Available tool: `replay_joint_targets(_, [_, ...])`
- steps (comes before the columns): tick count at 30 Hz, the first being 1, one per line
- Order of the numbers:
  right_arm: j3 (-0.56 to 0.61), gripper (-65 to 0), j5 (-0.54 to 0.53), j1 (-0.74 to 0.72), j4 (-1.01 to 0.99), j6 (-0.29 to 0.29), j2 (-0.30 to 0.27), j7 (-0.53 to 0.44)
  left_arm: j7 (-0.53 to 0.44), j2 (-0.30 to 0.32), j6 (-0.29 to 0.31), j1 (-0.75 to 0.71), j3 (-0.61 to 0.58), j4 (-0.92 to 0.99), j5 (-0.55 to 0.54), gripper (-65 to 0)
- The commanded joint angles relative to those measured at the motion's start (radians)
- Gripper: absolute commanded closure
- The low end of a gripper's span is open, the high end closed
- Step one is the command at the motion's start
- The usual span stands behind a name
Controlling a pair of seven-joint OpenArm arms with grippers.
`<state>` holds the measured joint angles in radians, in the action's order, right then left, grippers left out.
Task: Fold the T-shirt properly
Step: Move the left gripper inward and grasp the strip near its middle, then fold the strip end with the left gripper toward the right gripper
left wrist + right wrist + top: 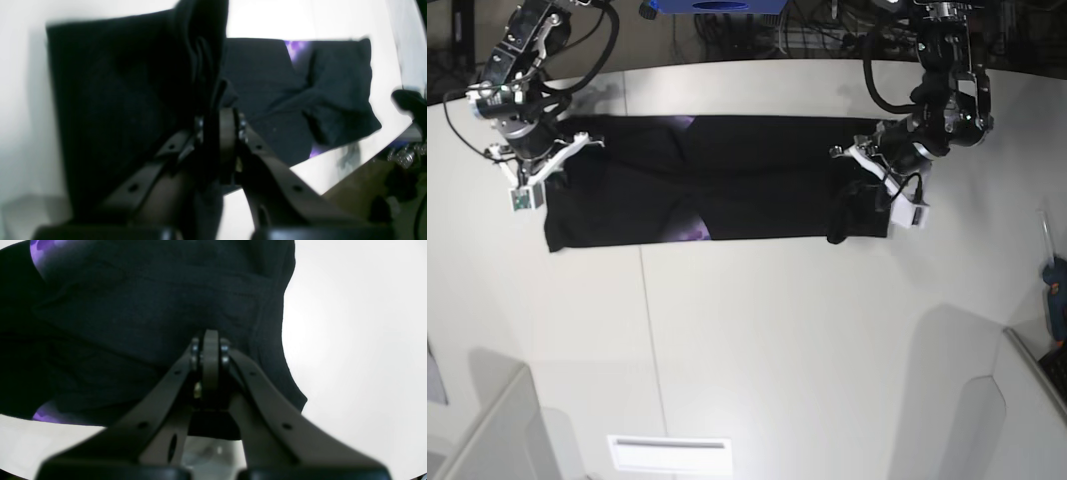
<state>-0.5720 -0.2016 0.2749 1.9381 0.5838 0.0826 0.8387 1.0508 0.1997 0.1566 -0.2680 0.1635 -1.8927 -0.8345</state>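
- Your left claw (218,133) is pinched closed on a raised bunch of the shirt (727,180); in its wrist view the cloth stands up between the jaws, and in the base view that end of the shirt is lifted and crumpled.
- Your right claw (210,346) is closed tight, tips together and held well above the black cloth; whether fabric is actually caught between them, I cannot tell.
- The shirt lies as a long black band across the far part of the white tabletop (777,330), already folded lengthwise, with small bits of purple print showing at the long edges. Each claw sits at one short end.
- Judged from this, you are at the crosswise fold: one end picked up, ready to be carried over toward the other.
- The next move calls for lifting the left end clear, keeping the edge taut and level, and laying it squarely over the band so the edges line up.
- Check the right claw's hold before moving, or that end may drag and wrinkle.
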Motion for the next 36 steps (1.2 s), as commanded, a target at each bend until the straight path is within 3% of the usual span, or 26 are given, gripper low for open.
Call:
replay_joint_targets(1, [-0.004,0.0,-0.009,-0.007,0.016,-0.002,-0.007,-0.020,-0.024,0.002,-0.002,0.028,-0.028,-0.015,-0.027,0.0])
replay_joint_targets(5, [-0.004,0.0,-0.009,-0.007,0.016,-0.002,-0.007,-0.020,-0.027,-0.009,-0.013,0.071,-0.137,-0.014,-0.029,0.0])
replay_joint_targets(12, [-0.004,0.0,-0.008,-0.007,0.016,-0.002,-0.007,-0.020,-0.020,-0.076,-0.013,0.097,-0.170,0.011,-0.029,0.0])
replay_joint_targets(21, [-0.004,0.0,-0.008,-0.007,0.016,-0.003,-0.007,-0.020,-0.028,-0.087,-0.013,0.125,-0.252,0.111,-0.032,0.0])
replay_joint_targets(36, [-0.006,0.0,-0.008,-0.007,0.016,-0.003,-0.007,-0.020,-0.027,-0.141,-0.013,0.155,-0.258,0.164,-0.027,0.0])
